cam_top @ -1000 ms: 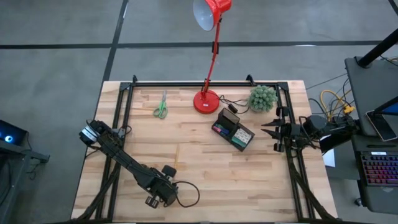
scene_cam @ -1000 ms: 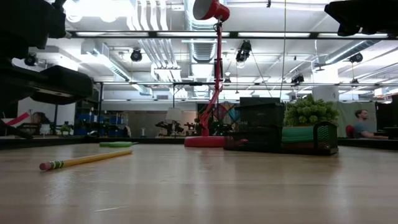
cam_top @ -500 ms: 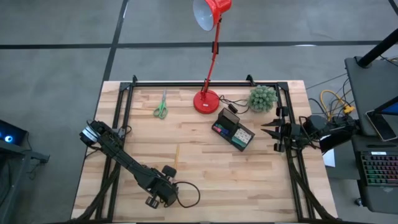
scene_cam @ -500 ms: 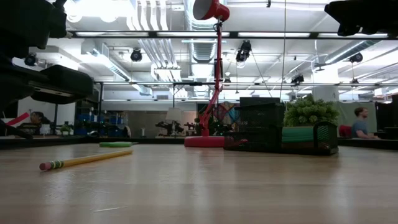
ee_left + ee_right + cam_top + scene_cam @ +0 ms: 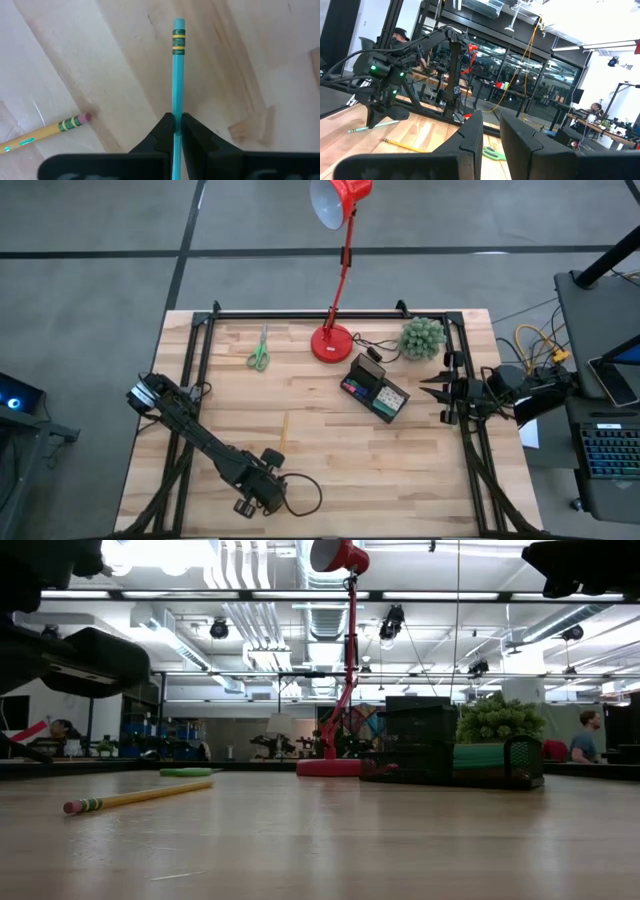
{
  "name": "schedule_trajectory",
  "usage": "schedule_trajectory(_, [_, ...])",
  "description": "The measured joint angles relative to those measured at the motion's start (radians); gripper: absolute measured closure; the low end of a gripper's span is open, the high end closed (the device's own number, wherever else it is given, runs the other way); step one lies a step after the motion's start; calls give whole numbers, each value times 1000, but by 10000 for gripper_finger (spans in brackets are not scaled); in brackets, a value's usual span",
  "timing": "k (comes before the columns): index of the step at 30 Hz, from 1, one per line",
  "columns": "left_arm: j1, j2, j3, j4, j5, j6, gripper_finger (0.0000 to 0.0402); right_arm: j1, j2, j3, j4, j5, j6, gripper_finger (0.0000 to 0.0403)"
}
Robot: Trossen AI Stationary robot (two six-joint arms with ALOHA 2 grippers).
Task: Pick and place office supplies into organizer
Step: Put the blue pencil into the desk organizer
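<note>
The left gripper (image 5: pixel 177 131), pinching the teal pen (image 5: pixel 178 70), has edged farther from the organizer (image 5: pixel 377 390). The yellow pencil (image 5: pixel 45 132) lies below it; the carry is barely starting.

The right gripper (image 5: pixel 438 389) waits beside the organizer, fingers slightly parted around nothing.

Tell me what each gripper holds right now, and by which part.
The left gripper is shut on the slim teal pencil, pinching its shaft away from the banded eraser end. The right gripper holds nothing.
</note>
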Motion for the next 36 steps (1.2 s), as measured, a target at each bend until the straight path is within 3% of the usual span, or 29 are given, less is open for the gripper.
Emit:
schedule_trajectory(15, [1, -14, 148, -48, -44, 12, 398, 0, 0, 0, 0, 0, 0, 346])
schedule_trajectory(29, [9, -15, 232, -35, -233, 204, 398, 0, 0, 0, 0, 0, 0, 346])
schedule_trajectory(36, [34, -16, 246, 128, -289, 408, 398, 0, 0, 0, 0, 0, 0, 346])
